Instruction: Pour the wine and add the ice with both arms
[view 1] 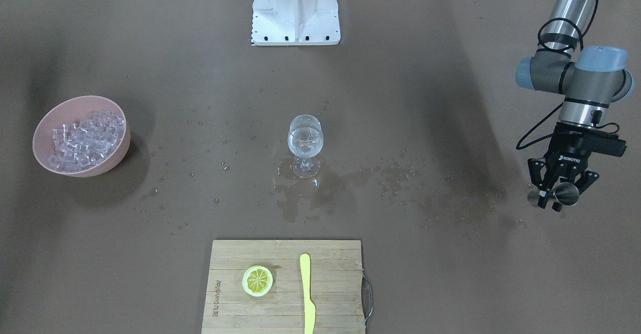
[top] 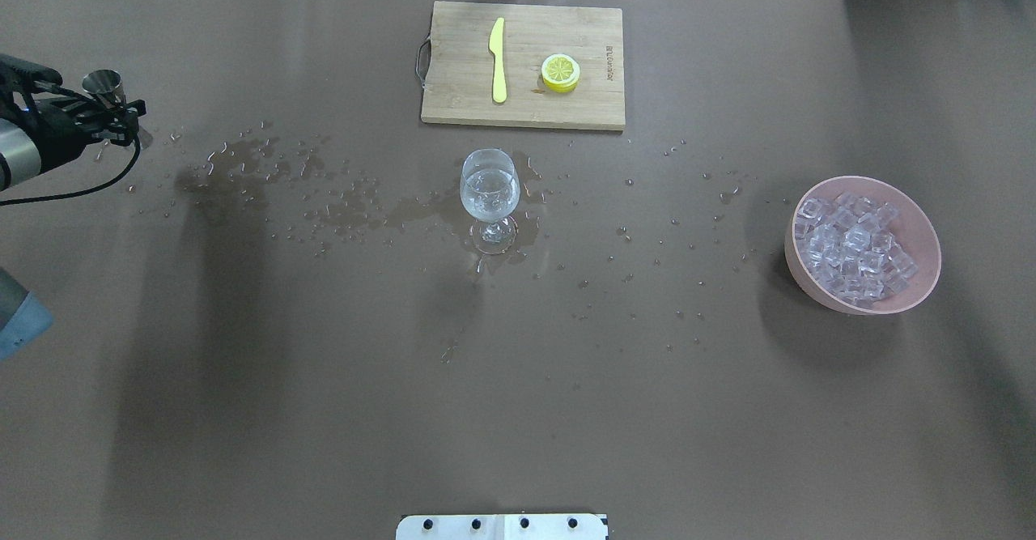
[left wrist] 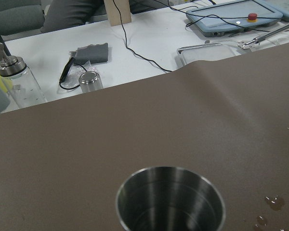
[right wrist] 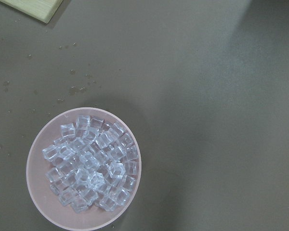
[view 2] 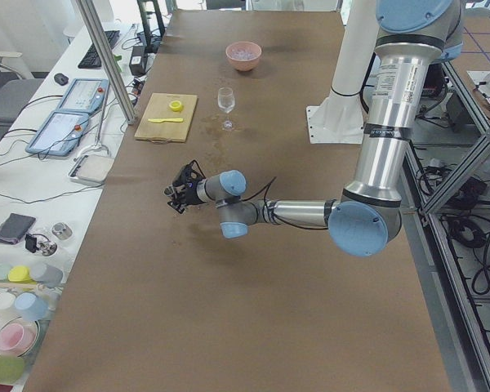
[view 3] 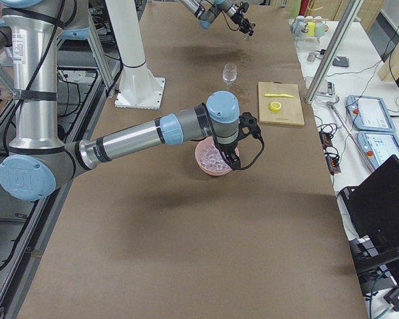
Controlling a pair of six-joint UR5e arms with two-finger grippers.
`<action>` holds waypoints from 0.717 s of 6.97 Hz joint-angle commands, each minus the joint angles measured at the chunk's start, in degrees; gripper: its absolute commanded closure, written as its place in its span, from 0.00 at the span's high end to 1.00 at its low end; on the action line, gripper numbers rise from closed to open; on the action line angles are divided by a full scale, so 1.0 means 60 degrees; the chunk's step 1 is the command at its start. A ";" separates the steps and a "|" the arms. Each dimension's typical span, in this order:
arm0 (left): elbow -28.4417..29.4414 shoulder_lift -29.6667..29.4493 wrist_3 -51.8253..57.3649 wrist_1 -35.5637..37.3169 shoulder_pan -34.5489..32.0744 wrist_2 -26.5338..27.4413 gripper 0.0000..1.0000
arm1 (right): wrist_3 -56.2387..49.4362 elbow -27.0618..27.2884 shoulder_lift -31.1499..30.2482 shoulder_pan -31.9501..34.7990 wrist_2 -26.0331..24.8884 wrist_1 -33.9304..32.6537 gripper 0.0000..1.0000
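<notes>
A stemmed wine glass (view 1: 305,143) stands mid-table with a little clear wine in its bowl; it also shows in the overhead view (top: 489,193). The ice (view 1: 85,136) fills a pink bowl (top: 923,281), seen from straight above in the right wrist view (right wrist: 89,163). My left gripper (view 1: 560,194) is shut on a small steel cup (left wrist: 171,199) over the table's left side, well away from the glass. My right gripper (view 3: 230,157) hangs over the pink bowl; it is open.
A wooden cutting board (view 1: 285,314) at the operators' edge holds a lemon slice (view 1: 257,280) and a yellow knife (view 1: 307,294). Spilled drops and wet patches (top: 267,167) spread from the glass toward the left gripper. The white pedestal (view 1: 295,8) stands at the robot side.
</notes>
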 commanded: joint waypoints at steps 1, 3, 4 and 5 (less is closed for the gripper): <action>0.0615 0.0081 -0.0005 -0.0746 0.0039 0.0309 0.00 | 0.0016 0.0019 0.0007 0.0002 0.0001 0.0000 1.00; 0.0632 0.0067 -0.0631 -0.0746 0.0069 0.0207 0.00 | 0.0176 0.0136 0.0007 0.0002 0.0001 0.0014 1.00; 0.0618 0.0067 -0.0591 -0.0717 0.0083 0.0178 0.18 | 0.0178 0.0137 0.0007 0.0002 0.0001 0.0000 1.00; 0.0632 0.0052 -0.0561 -0.0702 0.0083 0.0177 0.39 | 0.0178 0.0137 0.0007 0.0002 0.0001 0.0000 1.00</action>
